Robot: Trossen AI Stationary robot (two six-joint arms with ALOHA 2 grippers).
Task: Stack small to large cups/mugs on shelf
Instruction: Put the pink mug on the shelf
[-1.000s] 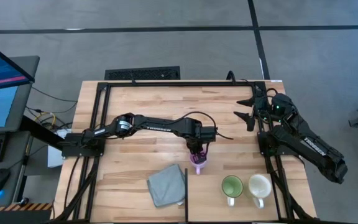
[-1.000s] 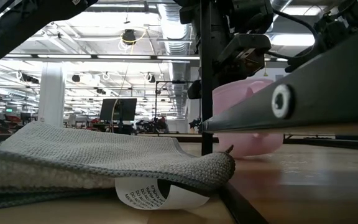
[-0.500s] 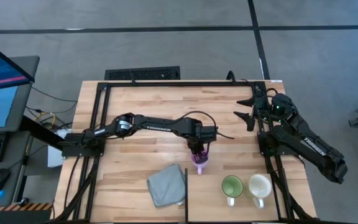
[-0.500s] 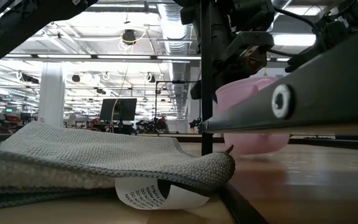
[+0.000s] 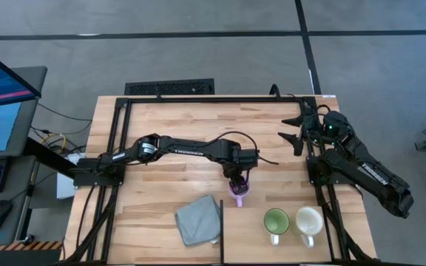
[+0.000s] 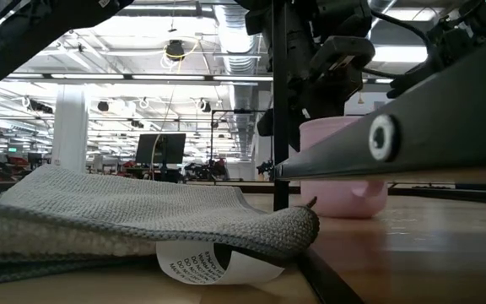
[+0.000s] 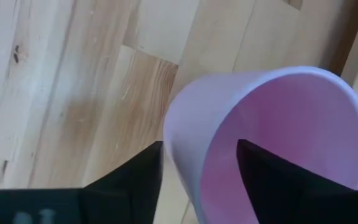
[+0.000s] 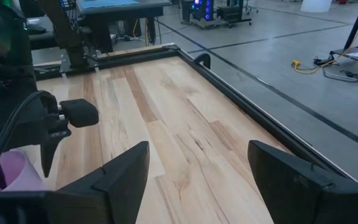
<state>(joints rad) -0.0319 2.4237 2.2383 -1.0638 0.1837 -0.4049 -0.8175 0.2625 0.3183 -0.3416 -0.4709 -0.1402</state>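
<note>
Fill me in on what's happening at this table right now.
The left gripper is letting go of the small lilac-purple handled mug's rim, one finger inside and one outside, near the middle of the wooden table. In the low view the mug sits upright at table level. The green handled mug and the pale cream-white handled mug stand side by side near the front edge, nothing stacked yet. A folded grey cloth lies to their left. The right gripper waits open at the table's right edge.

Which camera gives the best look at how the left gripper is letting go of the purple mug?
The left wrist view: the left gripper is letting go of the purple mug's rim, one finger inside. The high view shows it mostly hidden under the gripper, the low view side-on behind a bar, the right wrist view only an edge.
</note>
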